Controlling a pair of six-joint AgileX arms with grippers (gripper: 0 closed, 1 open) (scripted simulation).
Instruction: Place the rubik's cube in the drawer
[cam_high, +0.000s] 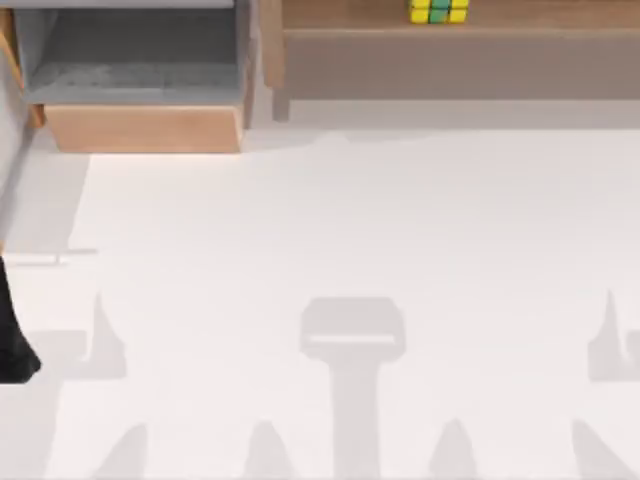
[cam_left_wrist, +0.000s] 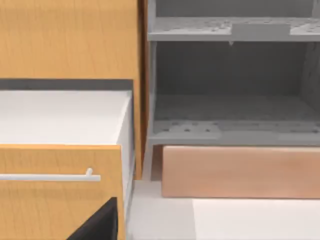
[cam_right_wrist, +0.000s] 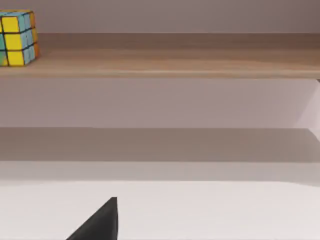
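Reaching the rubik's cube (cam_high: 439, 11) is judged the step in hand, since it sits untouched on the long wooden shelf (cam_high: 460, 30) at the far right, well apart from the drawer (cam_high: 140, 90), which stands pulled open at the far left with its white floor bare. The right arm is nearer the cube, so the pickup is best made from that side, with the approach kept level above the shelf board and the cube taken across two opposite faces. A dark corner of the right tool (cam_right_wrist: 100, 222) is seen low in its wrist view; whether either tool is wide or narrow cannot be told. The left arm (cam_high: 15, 340) rests at the bench's left edge.
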